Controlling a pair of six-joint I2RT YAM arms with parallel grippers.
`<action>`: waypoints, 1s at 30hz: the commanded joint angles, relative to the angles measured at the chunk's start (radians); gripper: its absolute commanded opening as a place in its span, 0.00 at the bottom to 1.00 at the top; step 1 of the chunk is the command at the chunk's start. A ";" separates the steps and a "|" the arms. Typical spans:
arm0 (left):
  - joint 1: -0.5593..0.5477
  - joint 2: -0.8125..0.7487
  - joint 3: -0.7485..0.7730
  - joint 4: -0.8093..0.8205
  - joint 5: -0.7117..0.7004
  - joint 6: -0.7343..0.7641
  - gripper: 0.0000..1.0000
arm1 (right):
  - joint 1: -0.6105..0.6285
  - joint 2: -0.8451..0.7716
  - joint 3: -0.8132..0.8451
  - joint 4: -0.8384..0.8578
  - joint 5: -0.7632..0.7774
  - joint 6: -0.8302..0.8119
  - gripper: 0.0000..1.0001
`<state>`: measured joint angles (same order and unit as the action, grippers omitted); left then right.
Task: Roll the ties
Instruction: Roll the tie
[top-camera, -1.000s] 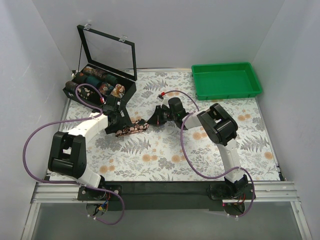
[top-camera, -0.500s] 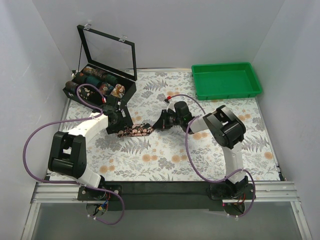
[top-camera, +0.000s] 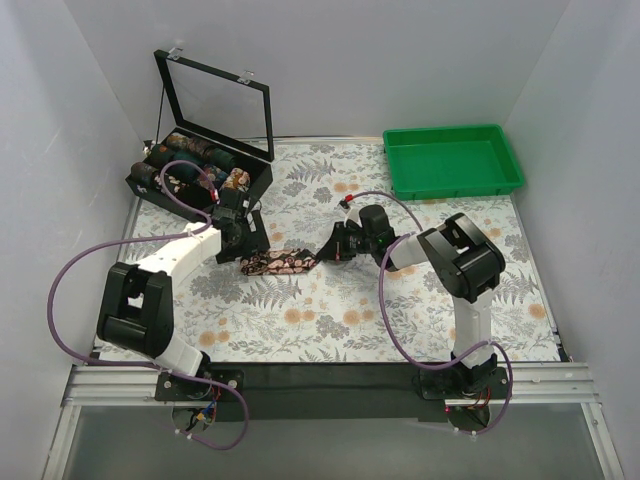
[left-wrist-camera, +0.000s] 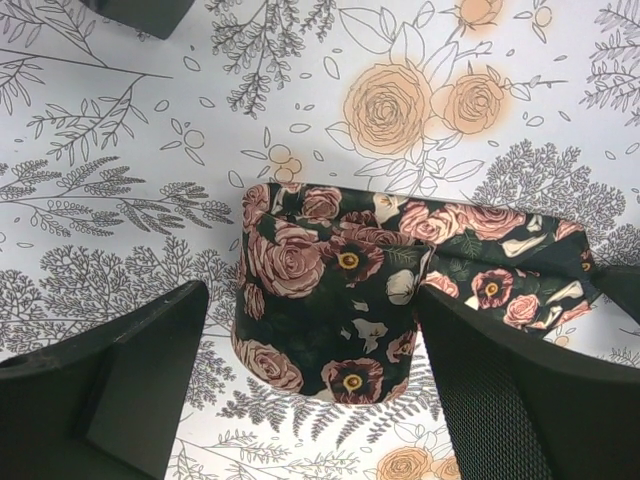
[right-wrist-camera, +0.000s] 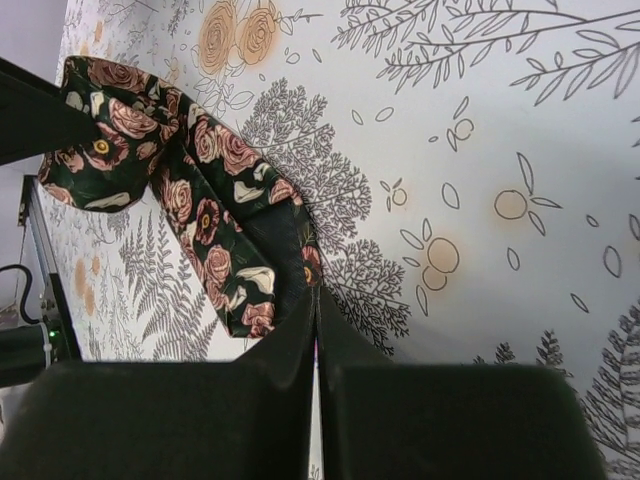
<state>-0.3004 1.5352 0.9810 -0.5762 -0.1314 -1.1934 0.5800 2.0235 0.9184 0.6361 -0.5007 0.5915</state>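
Two containers sit at the far side of the table (top-camera: 320, 310). On the left is a black box (top-camera: 262, 172) with its clear lid (top-camera: 220, 105) propped upright, and inside it we see rolled ties (top-camera: 190, 158) packed side by side in dark, teal and floral prints. At the far right is a green tray (top-camera: 455, 193).

The tie (top-camera: 278, 262) being worked lies on the table's floral covering, mid-table between the two arms and just in front of the box. From above it reads only as a short dark strip with a lump at its left end.

The left wrist view shows us what that lump is: a partly wound roll of dark fabric printed with pink roses, lying on its side, with the loose tail running off to the right. The right wrist view shows the other end, where the tail lies flat and then narrows into the grip.

The left fingers (left-wrist-camera: 500, 390) stand wide apart, one on each side of the roll. The right one is against or just beside the fabric, and the left one stands apart from it. They do not clamp the roll. The right fingers (right-wrist-camera: 290, 400) are pressed fully together, pinching the tail end of the tie at their tips.
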 joint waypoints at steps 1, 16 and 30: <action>-0.038 0.002 0.038 -0.022 -0.042 0.008 0.79 | -0.014 -0.017 -0.035 -0.092 0.041 -0.061 0.01; -0.092 0.000 0.054 -0.030 -0.043 -0.044 0.79 | -0.014 -0.141 -0.039 -0.118 0.044 -0.107 0.14; -0.014 -0.145 0.067 -0.027 0.045 -0.017 0.82 | 0.070 -0.258 0.085 -0.256 0.077 -0.111 0.52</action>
<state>-0.3702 1.4433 1.0668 -0.6212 -0.1184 -1.2285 0.5976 1.7668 0.9478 0.3977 -0.4309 0.4648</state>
